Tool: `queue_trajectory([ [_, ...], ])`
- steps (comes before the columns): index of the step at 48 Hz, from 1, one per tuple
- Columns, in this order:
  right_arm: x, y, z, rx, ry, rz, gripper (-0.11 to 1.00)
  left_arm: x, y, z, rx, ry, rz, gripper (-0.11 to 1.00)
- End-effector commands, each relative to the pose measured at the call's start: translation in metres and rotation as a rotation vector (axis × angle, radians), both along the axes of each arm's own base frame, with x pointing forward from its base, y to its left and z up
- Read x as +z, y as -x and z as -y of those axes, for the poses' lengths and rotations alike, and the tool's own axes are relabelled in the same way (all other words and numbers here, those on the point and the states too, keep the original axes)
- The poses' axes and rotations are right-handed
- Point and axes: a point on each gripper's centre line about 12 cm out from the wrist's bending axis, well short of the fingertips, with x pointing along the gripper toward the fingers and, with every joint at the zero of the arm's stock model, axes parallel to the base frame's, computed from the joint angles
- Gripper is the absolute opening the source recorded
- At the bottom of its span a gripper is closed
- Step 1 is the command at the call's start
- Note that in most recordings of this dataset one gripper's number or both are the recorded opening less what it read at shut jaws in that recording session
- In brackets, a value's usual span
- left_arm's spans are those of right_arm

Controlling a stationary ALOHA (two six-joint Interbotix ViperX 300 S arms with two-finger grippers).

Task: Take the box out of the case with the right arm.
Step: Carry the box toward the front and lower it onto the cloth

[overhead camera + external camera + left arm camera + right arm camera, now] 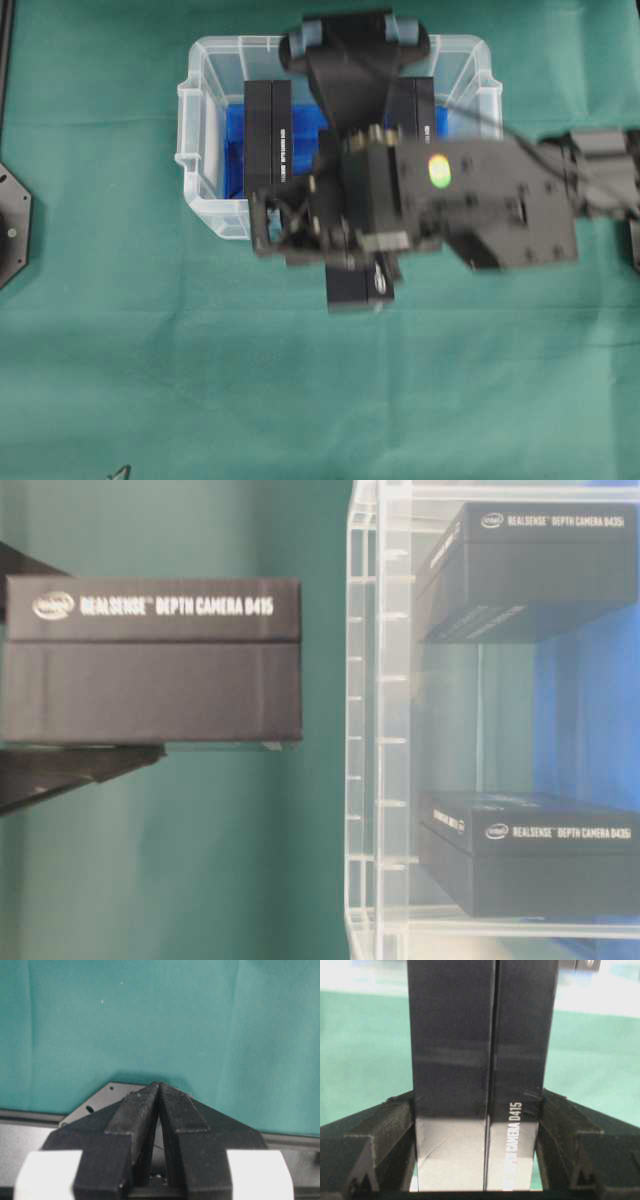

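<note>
Box [152, 660] marked "RealSense Depth Camera D415" in right pincer [477, 1125].

Even, bright light; soft overall blur, mild glare on the case [365, 730].

Open green cloth [300, 390] beyond case [200, 120]; case interior blocked by two boxes [268, 135].

Green cloth [150, 380]: covers whole work surface, faint creases
Black angular mount plate [12, 228]: at left edge of green cloth, partly cut off by frame
Small pale scrap [120, 472]: on green cloth, near its bottom edge
</note>
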Motion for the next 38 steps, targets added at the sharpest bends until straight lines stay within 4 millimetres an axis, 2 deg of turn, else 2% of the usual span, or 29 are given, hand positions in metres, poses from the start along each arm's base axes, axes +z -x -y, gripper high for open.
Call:
queue_trajectory([
  [1,0.03,0.015,-0.018,0.02,-0.011,0.079,0.65,0.007,-0.002,-0.001,0.004,-0.002,0.022,0.02],
  [7,0.03,0.019,-0.04,0.029,-0.018,0.088,0.65,0.008,-0.002,-0.001,0.004,-0.002,0.023,0.02],
  [13,0.031,0.023,-0.053,0.028,-0.025,0.093,0.65,0.008,-0.002,-0.001,0.004,-0.002,0.023,0.02],
  [24,0.028,0.022,-0.053,0.028,-0.018,0.085,0.65,0.007,-0.002,-0.001,0.005,-0.001,0.022,0.02],
  [38,0.003,0.011,-0.055,0.022,-0.006,0.047,0.65,0.008,-0.002,-0.001,0.005,-0.001,0.023,0.02],
])
